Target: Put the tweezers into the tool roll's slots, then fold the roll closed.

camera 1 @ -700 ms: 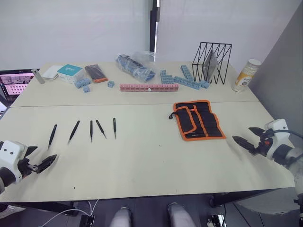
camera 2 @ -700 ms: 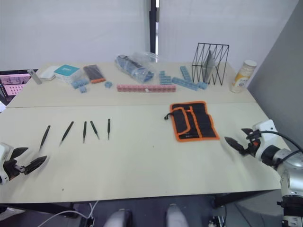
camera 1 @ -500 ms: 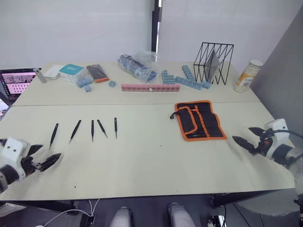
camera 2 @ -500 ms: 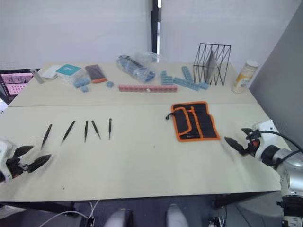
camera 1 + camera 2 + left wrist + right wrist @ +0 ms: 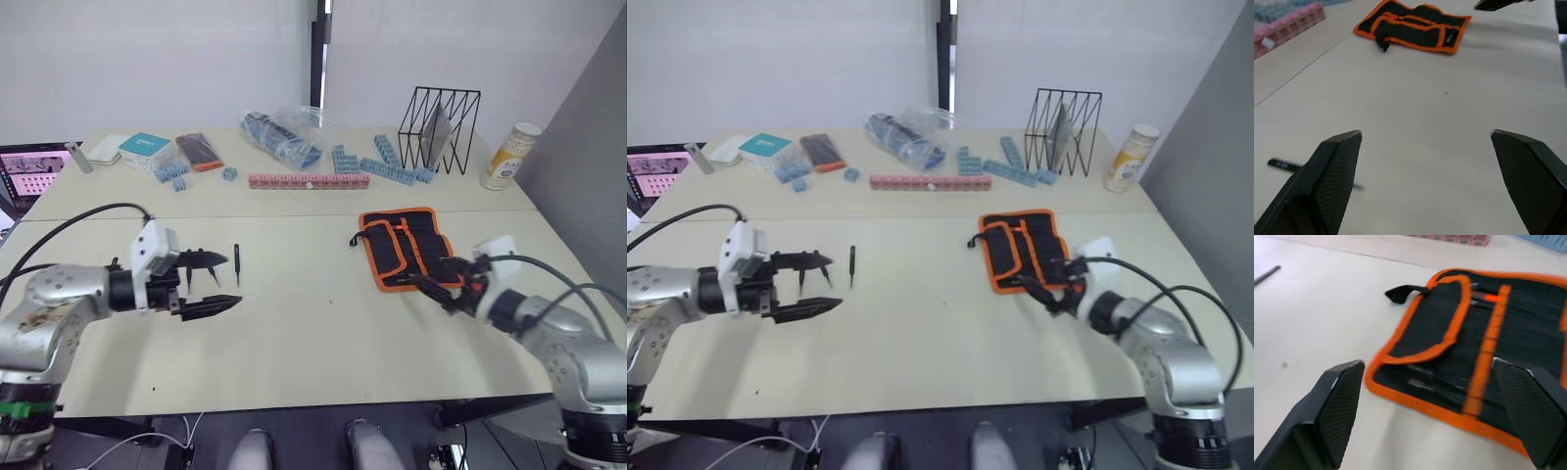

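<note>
Two grippers are working toward opposite ends of the job. In the left eye view, the left gripper (image 5: pixel 214 282) is reaching out low over the table (image 5: pixel 313 333) with its fingers spread wide and nothing between them, hanging right over the row of tweezers (image 5: pixel 236 264), most of which it is hiding; by my judgement it is lining up for a first pick. The arm is lying nearly level, bent in from the left edge. The right gripper (image 5: pixel 431 286) is pointing at the near edge of the tool roll (image 5: pixel 409 248), which is lying unrolled with its slots (image 5: pixel 423 240) facing up, likely so it is ready to receive the tweezers.

In the left wrist view, the left fingers (image 5: pixel 1332 171) are standing wide apart, empty, with one tweezer lying just beside one finger.

In the right wrist view, the right fingers (image 5: pixel 1339 404) are gaping wide and holding nothing, straddling the roll's orange-bound edge, perhaps to steady it.
</note>
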Available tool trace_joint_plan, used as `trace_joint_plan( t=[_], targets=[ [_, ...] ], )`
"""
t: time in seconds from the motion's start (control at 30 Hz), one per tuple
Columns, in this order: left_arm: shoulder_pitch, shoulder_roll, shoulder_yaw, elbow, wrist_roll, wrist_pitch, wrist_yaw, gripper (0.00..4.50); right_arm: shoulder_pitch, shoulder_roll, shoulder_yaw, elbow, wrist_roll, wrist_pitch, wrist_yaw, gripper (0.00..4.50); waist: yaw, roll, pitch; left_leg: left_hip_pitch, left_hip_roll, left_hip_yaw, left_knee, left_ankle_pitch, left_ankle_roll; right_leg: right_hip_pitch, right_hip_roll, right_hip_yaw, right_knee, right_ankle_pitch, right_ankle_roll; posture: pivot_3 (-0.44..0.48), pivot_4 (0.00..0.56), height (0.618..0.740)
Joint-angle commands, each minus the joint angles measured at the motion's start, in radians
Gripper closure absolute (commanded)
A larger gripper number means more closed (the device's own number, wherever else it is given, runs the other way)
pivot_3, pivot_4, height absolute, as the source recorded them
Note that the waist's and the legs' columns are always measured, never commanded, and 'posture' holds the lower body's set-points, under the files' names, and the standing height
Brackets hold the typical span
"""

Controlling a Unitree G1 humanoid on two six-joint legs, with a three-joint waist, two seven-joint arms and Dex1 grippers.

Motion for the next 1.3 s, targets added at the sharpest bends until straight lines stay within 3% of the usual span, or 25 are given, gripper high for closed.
trace_joint_plan(
  t=[0.03,0.37,0.63,0.67,1.03,1.13,1.3],
  targets=[
    [-0.036,-0.011,-0.016,-0.035,-0.02,0.013,-0.003,0.0,-0.071,0.046,-0.035,-0.017,0.054,0.127,-0.097,0.07,0.0,0.0,0.0,0.0,0.0,0.0,0.0,0.0,0.0,0.0,0.0,0.0,0.0,0.0,0.0,0.0,0.15,0.737],
    [-0.008,-0.016,-0.012,-0.051,-0.015,-0.003,0.001,0.0,-0.169,0.159,-0.015,0.14,-0.028,0.076,-0.232,0.07,0.001,0.0,0.0,-0.001,0.0,-0.001,-0.001,0.0,0.0,0.0,0.0,-0.001,0.0,0.002,0.006,0.0,0.15,0.737],
    [0.012,-0.017,-0.007,-0.058,0.004,-0.022,0.033,0.0,-0.202,0.217,0.023,0.232,-0.07,0.013,-0.229,0.07,0.0,0.0,0.0,0.0,0.0,-0.001,-0.002,0.0,0.0,0.0,0.0,-0.001,0.0,0.002,0.006,0.0,0.15,0.737],
    [0.015,-0.016,-0.006,-0.06,0.006,-0.023,0.035,0.0,-0.207,0.224,0.026,0.246,-0.077,0.006,-0.233,0.59,-0.001,0.0,0.0,0.0,0.0,-0.001,-0.002,0.0,0.0,0.0,0.0,-0.001,0.0,0.003,0.006,0.0,0.15,0.737],
    [0.041,-0.017,-0.021,-0.052,0.028,-0.034,0.032,0.0,-0.241,0.265,-0.002,0.279,-0.074,-0.035,-0.231,4.32,0.0,0.0,0.0,0.0,0.0,-0.001,-0.002,0.0,0.0,0.0,0.0,-0.001,0.0,0.003,0.006,0.0,0.15,0.737],
    [0.049,-0.017,-0.02,-0.041,0.031,-0.028,0.035,0.0,-0.294,0.272,0.024,0.337,-0.094,-0.088,-0.214,4.47,-0.002,0.0,0.0,0.0,0.0,-0.002,-0.002,0.0,0.0,0.0,0.001,-0.001,0.0,0.003,0.006,0.0,0.15,0.737],
    [0.054,-0.015,-0.03,0.073,0.092,-0.108,0.006,0.0,-0.517,0.355,0.132,0.623,-0.184,-0.209,-0.179,4.47,-0.031,0.0,0.0,0.001,0.001,-0.001,-0.002,0.0,0.001,-0.001,0.002,-0.001,0.0,0.004,0.005,0.0,0.15,0.737]
  ],
)
